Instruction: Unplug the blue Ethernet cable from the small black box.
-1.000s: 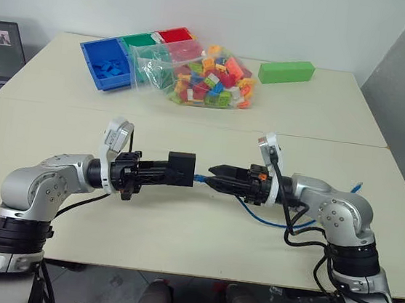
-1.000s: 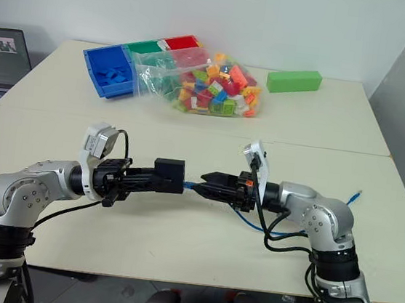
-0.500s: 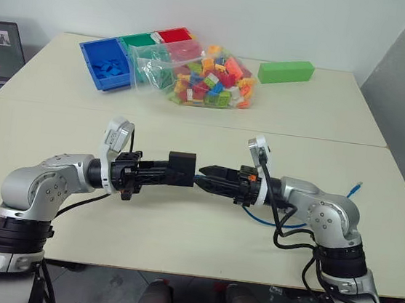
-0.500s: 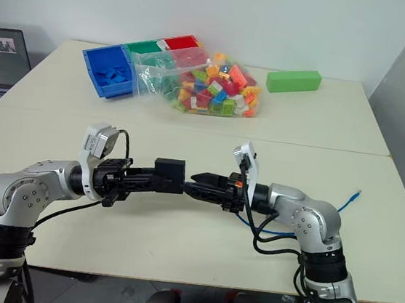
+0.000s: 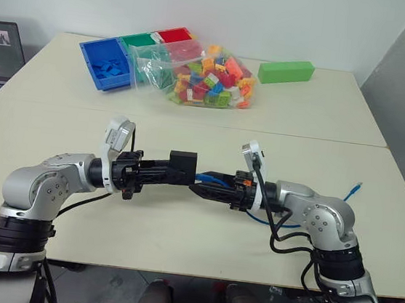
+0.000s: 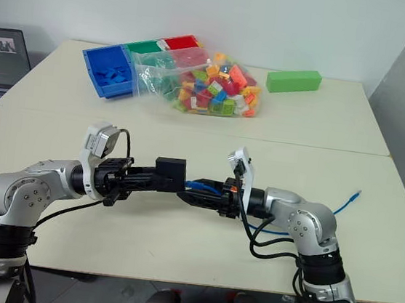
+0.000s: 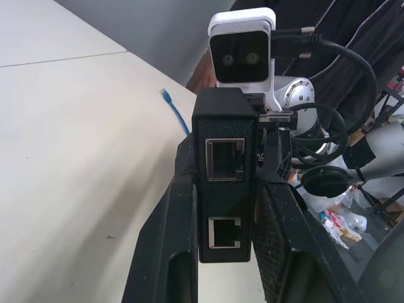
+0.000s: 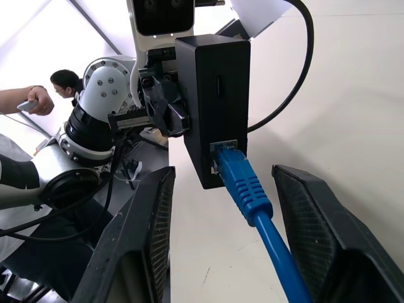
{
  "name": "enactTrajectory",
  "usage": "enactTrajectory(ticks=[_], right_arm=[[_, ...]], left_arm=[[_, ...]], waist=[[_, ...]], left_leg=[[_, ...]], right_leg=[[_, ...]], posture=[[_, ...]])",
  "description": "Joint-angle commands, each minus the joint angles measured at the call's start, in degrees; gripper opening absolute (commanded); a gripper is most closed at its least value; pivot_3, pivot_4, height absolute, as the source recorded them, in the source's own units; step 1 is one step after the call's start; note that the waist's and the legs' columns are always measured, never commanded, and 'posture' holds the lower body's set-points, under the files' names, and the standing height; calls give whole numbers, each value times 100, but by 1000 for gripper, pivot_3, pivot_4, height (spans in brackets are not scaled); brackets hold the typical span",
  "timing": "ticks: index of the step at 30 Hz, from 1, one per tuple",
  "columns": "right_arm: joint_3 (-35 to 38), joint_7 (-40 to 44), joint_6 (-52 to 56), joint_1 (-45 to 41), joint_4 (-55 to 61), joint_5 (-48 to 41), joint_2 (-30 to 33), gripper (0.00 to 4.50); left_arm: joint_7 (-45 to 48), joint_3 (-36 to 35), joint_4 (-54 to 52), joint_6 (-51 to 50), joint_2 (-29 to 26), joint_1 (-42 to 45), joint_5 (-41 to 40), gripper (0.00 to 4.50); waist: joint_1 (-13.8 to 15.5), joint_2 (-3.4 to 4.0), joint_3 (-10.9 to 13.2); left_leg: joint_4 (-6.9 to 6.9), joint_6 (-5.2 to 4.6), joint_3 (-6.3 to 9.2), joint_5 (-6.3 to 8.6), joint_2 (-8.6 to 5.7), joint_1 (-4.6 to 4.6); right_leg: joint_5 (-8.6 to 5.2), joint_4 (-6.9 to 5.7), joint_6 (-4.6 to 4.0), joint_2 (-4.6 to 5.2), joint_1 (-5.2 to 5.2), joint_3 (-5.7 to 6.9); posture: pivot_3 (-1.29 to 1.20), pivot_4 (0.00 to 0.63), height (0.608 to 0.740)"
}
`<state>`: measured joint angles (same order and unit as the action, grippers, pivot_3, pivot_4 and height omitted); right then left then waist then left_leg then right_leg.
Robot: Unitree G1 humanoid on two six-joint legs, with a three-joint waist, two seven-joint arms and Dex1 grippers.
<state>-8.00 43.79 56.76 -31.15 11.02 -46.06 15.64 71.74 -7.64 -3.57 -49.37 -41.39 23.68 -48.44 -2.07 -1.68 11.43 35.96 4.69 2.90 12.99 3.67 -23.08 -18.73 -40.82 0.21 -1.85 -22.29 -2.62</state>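
Fingers of the left gripper (image 7: 224, 252) are clamping the small black box (image 7: 225, 170) from both sides, holding it up off the pale table (image 5: 179, 229) with its two-port face turned back toward the left wrist camera. Directly opposite, the right gripper (image 8: 237, 208) is pointing at the box's other face with its jaws standing apart, one finger on each side of the blue Ethernet cable (image 8: 249, 192) and neither pad touching it. Plugged into the port nearest the right fingertips, the cable's boot is running back between those open fingers, then trailing under the right forearm and out across the table to a loose end (image 5: 357, 187) lying well beyond the right elbow. Far past both grippers, toward the wall, a blue bin (image 5: 108, 64), a bag of coloured bricks (image 5: 204, 75) and a green block (image 5: 286, 72) are sitting on the tabletop.
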Motion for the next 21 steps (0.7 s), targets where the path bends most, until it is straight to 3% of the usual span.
enactTrajectory(ticks=[1,19,21], right_arm=[[176,66,-19,-49,127,-165,9,2580],[227,61,-12,-66,75,-155,14,2580],[238,66,-10,-67,62,-159,18,2092]], left_arm=[[54,-88,-44,74,-36,79,-63,792],[43,-94,-52,72,-21,64,-70,792],[44,-93,-52,70,-22,69,-70,792]], waist=[[-1,0,0],[0,0,0],[-1,0,0]], left_leg=[[0,0,0,0,0,0],[0,0,0,0,0,0],[0,0,0,0,0,0]], right_leg=[[0,0,0,0,0,0],[0,1,0,0,0,0],[0,1,0,0,0,0]], posture=[[0,150,740],[0,150,740],[0,150,740]])
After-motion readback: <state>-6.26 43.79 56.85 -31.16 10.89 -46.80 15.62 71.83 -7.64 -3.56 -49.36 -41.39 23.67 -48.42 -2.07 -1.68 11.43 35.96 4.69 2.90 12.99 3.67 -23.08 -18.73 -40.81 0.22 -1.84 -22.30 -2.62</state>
